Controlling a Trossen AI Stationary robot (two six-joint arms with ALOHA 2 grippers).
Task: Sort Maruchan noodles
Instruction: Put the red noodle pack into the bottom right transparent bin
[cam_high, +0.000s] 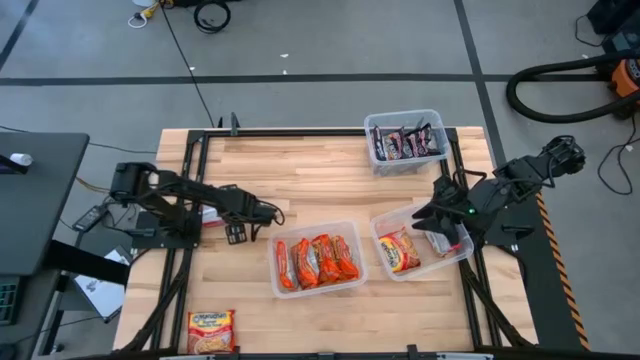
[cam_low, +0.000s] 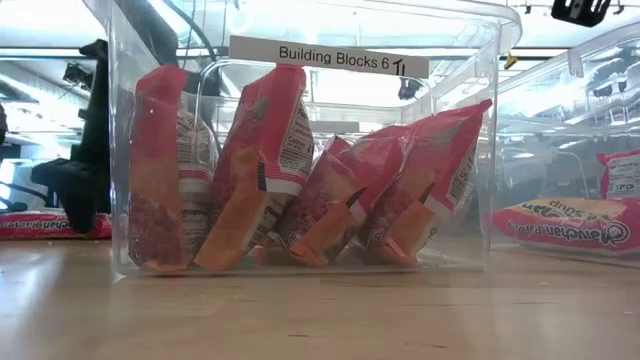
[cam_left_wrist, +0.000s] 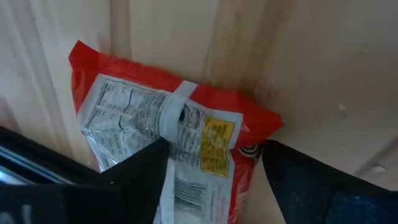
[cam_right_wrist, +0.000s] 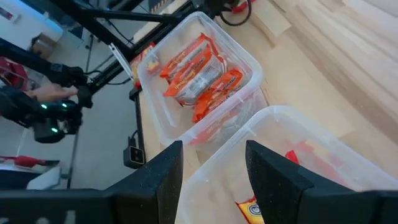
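Left pincer (cam_left_wrist: 211, 180) stands wide open astride a red noodle packet (cam_left_wrist: 174, 137) on the surface (cam_high: 300, 170); right pincer (cam_right_wrist: 214, 168), part-open and empty, hangs above the clear bin (cam_right_wrist: 298, 124).

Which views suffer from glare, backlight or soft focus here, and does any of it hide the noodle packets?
Low view: bright backlight washes out the room behind the clear bin, though the orange-red packets stay readable. Left wrist view: the dark fingers are soft, while the print on the red packet is sharp. Right wrist view: the near bin's rim is hazy. High view: even light, though the arms partly hide two packets.
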